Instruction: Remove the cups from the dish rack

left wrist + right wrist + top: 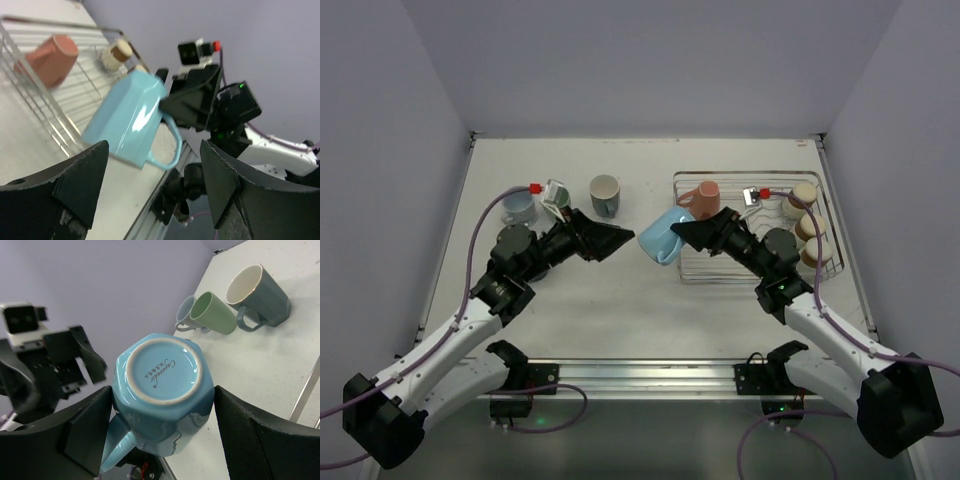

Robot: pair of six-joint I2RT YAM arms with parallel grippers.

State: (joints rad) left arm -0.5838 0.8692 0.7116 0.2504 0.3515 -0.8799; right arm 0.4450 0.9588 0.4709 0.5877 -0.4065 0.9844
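My right gripper (678, 235) is shut on a light blue mug (660, 237) and holds it on its side in the air, just left of the dish rack (750, 176). In the right wrist view the mug (162, 375) shows its base, with a finger on each side and its handle at the lower left. My left gripper (620, 240) is open and empty, and faces the mug (131, 117) from the left with a small gap between. A salmon cup (701, 197) and three beige cups (810, 225) lie in the rack.
Three cups stand on the table at the back left: a pale blue one (518, 207), a green one (556, 195) and a dark blue mug (605, 195). The rack's wire wall (45, 95) is well below the held mug.
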